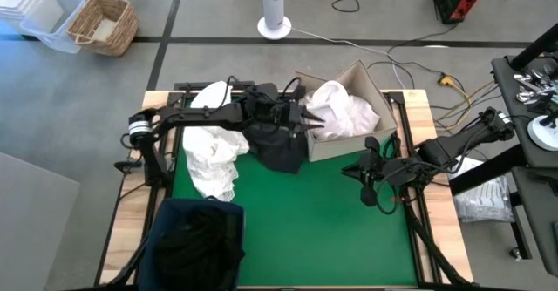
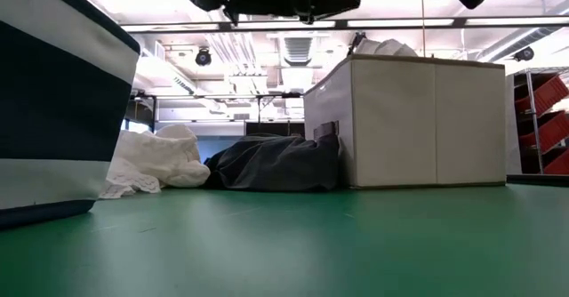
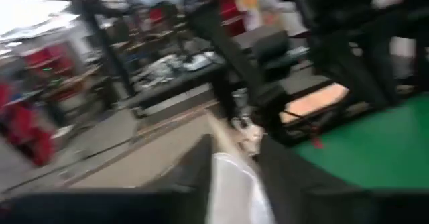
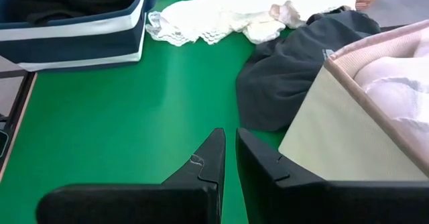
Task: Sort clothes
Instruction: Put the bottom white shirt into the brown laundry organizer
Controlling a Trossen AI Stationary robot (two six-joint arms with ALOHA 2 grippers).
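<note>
White clothes fill the beige box at the far right of the green mat. A dark grey garment lies slumped against the box's left wall, and beside it is a white lacy pile. More white cloth lies at the far edge. My left gripper hovers level over the box's left rim, fingers apart. My right gripper hangs shut and empty above the mat's right side. Black clothes lie in the navy bin. My left gripper has white cloth showing between its blurred fingers in the left wrist view. I cannot tell whether the fingers touch that cloth or it merely lies beyond them in the box.
The navy bin stands at the mat's near left corner. There is free green mat between the bin, the box and my right arm. Off the table lie a wicker basket, a fan base and cables.
</note>
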